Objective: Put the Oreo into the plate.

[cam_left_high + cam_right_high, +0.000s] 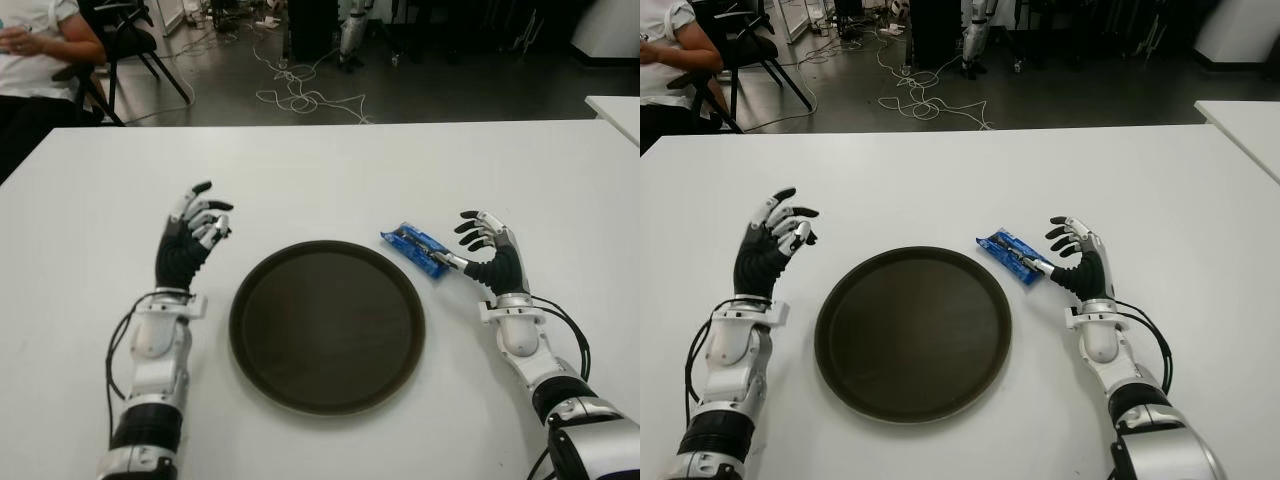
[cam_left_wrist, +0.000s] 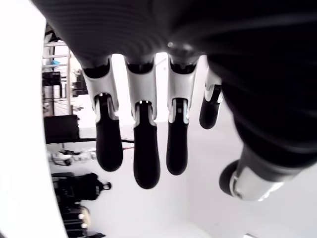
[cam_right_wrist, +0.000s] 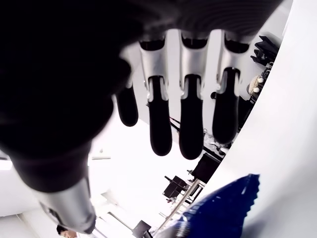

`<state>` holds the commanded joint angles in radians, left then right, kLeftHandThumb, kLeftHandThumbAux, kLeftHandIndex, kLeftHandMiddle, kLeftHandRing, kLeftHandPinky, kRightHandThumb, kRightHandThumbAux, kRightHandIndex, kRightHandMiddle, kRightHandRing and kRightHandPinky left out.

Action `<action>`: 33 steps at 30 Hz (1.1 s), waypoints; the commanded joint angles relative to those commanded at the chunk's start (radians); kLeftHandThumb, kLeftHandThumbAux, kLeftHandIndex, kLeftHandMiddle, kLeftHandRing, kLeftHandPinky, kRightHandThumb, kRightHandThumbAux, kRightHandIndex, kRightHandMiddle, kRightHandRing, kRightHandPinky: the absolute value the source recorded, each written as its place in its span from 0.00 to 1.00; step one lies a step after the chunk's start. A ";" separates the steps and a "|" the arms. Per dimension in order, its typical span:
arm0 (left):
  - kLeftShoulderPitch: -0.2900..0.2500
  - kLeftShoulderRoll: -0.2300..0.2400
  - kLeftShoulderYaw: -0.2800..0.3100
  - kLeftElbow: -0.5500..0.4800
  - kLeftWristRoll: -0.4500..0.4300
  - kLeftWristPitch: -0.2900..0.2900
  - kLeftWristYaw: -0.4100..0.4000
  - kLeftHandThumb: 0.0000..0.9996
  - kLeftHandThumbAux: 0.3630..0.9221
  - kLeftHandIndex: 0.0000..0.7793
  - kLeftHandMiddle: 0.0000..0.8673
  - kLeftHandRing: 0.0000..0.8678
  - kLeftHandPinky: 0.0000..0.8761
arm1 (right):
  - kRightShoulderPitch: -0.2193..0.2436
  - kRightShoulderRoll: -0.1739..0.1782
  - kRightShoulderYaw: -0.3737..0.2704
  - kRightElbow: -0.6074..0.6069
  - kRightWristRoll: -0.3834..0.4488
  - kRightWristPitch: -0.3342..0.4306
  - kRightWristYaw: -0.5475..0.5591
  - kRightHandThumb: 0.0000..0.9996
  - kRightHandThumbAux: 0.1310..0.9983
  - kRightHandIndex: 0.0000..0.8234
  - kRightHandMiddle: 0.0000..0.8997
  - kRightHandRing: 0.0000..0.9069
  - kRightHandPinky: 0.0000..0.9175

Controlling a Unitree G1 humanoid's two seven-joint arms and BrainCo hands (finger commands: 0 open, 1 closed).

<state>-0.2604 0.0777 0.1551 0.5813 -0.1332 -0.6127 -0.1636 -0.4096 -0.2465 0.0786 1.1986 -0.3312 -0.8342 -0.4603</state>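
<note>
Oreo (image 1: 413, 250): blue pack on the table, just right of the plate (image 1: 327, 326), long axis slanting away-left.
My right hand (image 1: 487, 254): fingers spread, empty, thumb tip at its near end.
My left hand (image 1: 192, 236): loosely open, across the plate.

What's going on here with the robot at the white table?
The robot's right hand is open beside the blue Oreo pack, its thumb at the pack's end, nothing gripped. The pack lies on the white table just off the right rim of the dark round plate, which holds nothing. The left hand is open, left of the plate.
</note>
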 joint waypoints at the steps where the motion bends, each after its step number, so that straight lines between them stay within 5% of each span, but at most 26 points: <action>1: -0.002 0.000 0.000 0.004 -0.001 -0.004 0.001 1.00 0.50 0.25 0.45 0.60 0.55 | -0.001 0.000 0.000 0.000 0.000 -0.001 0.000 0.11 0.78 0.39 0.50 0.52 0.54; 16: -0.028 0.000 0.005 0.081 0.006 -0.066 0.012 1.00 0.50 0.25 0.45 0.59 0.57 | -0.004 0.002 -0.007 0.004 0.015 -0.002 0.023 0.09 0.77 0.38 0.49 0.51 0.53; 33: -0.040 -0.002 0.009 0.108 -0.011 -0.058 0.003 1.00 0.49 0.27 0.46 0.59 0.57 | -0.007 0.006 -0.006 -0.002 0.015 -0.006 0.012 0.09 0.77 0.39 0.51 0.53 0.55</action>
<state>-0.3005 0.0753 0.1643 0.6895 -0.1444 -0.6707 -0.1606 -0.4165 -0.2402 0.0723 1.1962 -0.3162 -0.8401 -0.4485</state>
